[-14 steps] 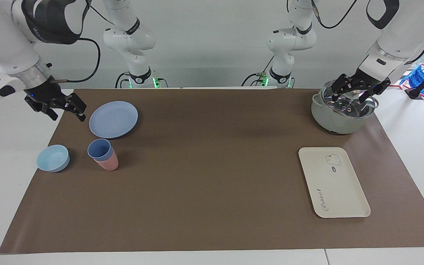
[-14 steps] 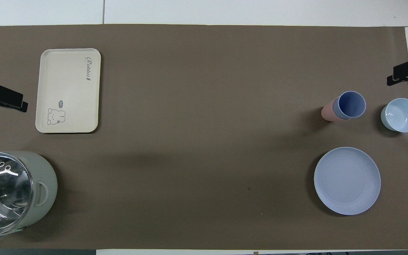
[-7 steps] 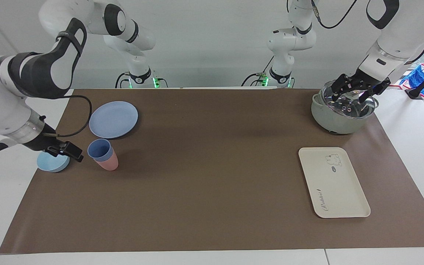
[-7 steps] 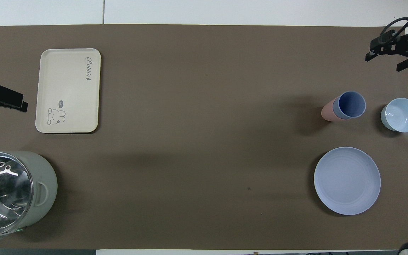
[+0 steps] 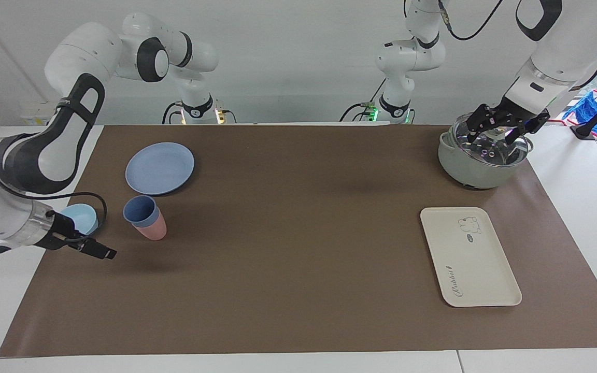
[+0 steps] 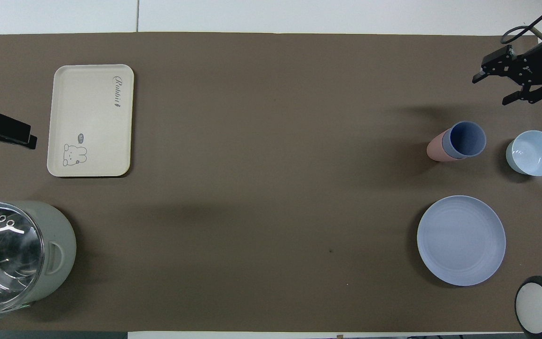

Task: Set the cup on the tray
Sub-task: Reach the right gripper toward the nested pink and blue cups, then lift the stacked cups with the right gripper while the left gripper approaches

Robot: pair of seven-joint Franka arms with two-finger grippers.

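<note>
The right gripper (image 6: 511,87), black and two-fingered, hangs with its fingers (image 6: 479,76) spread apart and nothing between them, over the brown mat (image 5: 298,269) at the right arm's end of the table. It is clear of every dish there; in the facing view it (image 5: 102,253) points along the mat, with the shallow light-blue bowl (image 5: 83,216) partly hidden by its wrist.

Near it stands the small periwinkle-blue plastic tumbler, the cup (image 5: 139,210), nested inside a pink tumbler (image 5: 154,229) of the same shape (only the pink one's lower body shows below the blue rim). In the overhead view the cup (image 6: 464,139) sits upright beside the bowl (image 6: 532,153), the two apart. A round blue plate (image 5: 159,168) lies flat on the mat, nearer to the robots than the stacked tumblers.

The flat cream-white rectangular tray (image 5: 469,256), with its rabbit drawing and cursive lettering, lies well apart from the cup, toward the left arm's end of the table, with nothing on it.

The left gripper (image 5: 500,126) waits high above the left arm's end of the table, its fingers apart and not holding anything. A grey-green pot with a glass lid stands nearer to the robots than the tray.
</note>
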